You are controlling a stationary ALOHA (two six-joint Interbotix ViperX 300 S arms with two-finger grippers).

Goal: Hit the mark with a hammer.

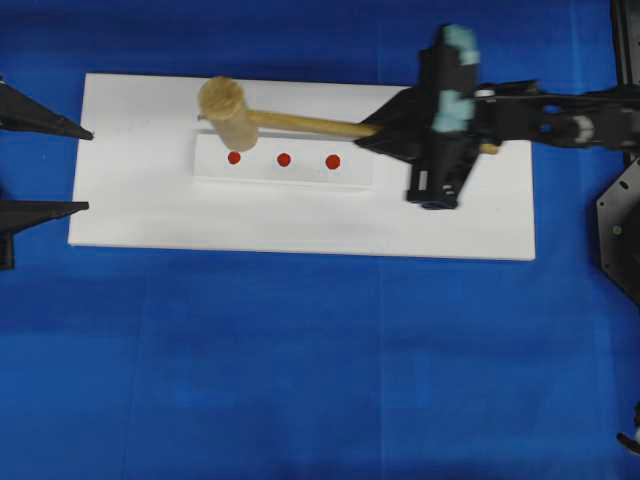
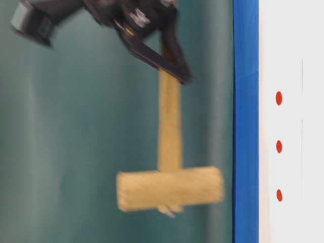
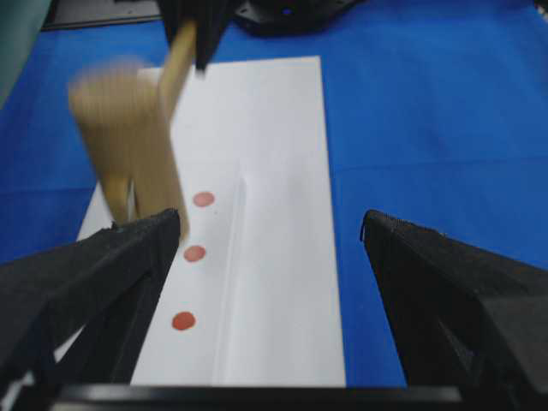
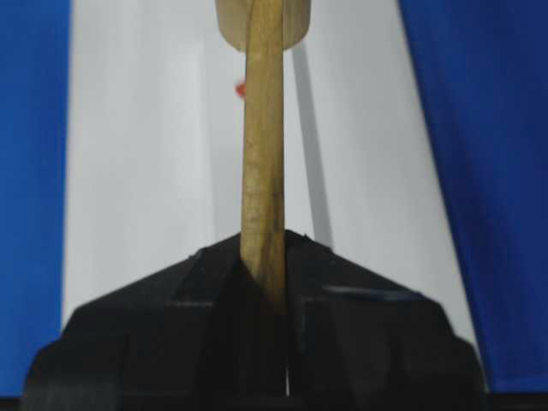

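Observation:
The hammer [image 1: 228, 108], a light wooden mallet, hangs in the air above the white board [image 1: 130, 210]. Its head is over the board's far left part, just behind the leftmost of three red marks [image 1: 234, 157] on a raised white strip [image 1: 283, 172]. My right gripper [image 1: 375, 130] is shut on the hammer's flat handle [image 4: 263, 154]. The table-level view shows the hammer [image 2: 169, 188] blurred and clear of the board, the marks [image 2: 279, 147] apart from it. My left gripper [image 3: 272, 223] stands open and empty at the board's left end, facing the marks [image 3: 194, 253].
The board lies on a blue cloth [image 1: 300, 380]. The right arm's black body [image 1: 560, 115] reaches in from the right edge. Another black mount [image 1: 620, 230] sits at the right border.

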